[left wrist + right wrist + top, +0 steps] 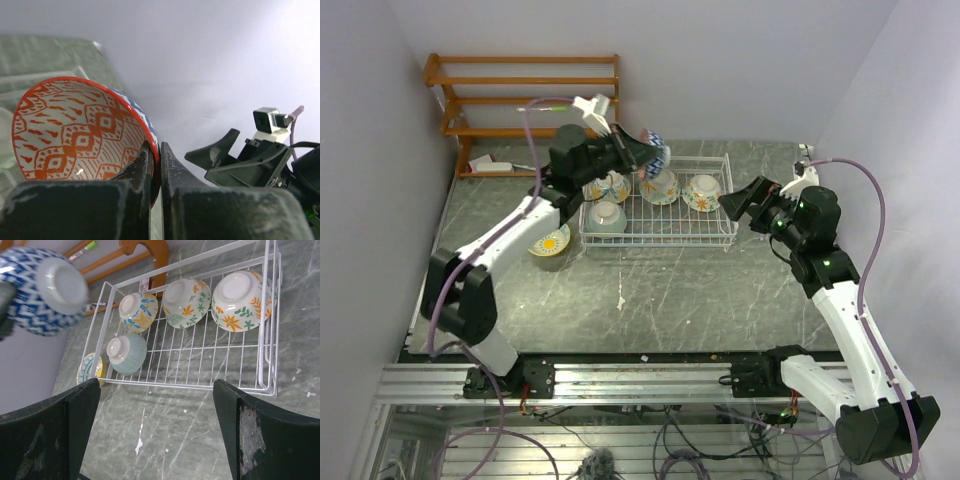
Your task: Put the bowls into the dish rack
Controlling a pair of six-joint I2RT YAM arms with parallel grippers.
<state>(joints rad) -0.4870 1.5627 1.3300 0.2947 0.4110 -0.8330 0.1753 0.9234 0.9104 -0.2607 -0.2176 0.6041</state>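
My left gripper (638,150) is shut on the rim of a bowl with a blue-patterned outside (655,150) and a red-orange patterned inside (75,135), held in the air over the back of the white wire dish rack (660,232); it also shows in the right wrist view (42,292). Several bowls lie upside down in the rack (200,380): two with orange-green leaves (237,300) (186,302), one blue-yellow (137,311), one teal (127,352). A yellow-blue bowl (551,243) sits upright on the table left of the rack. My right gripper (745,203) is open and empty at the rack's right end.
A brown wooden slatted shelf (525,95) stands at the back left against the wall, with a white object (488,165) on its bottom level. White paint chips (621,296) mark the grey stone table in front of the rack.
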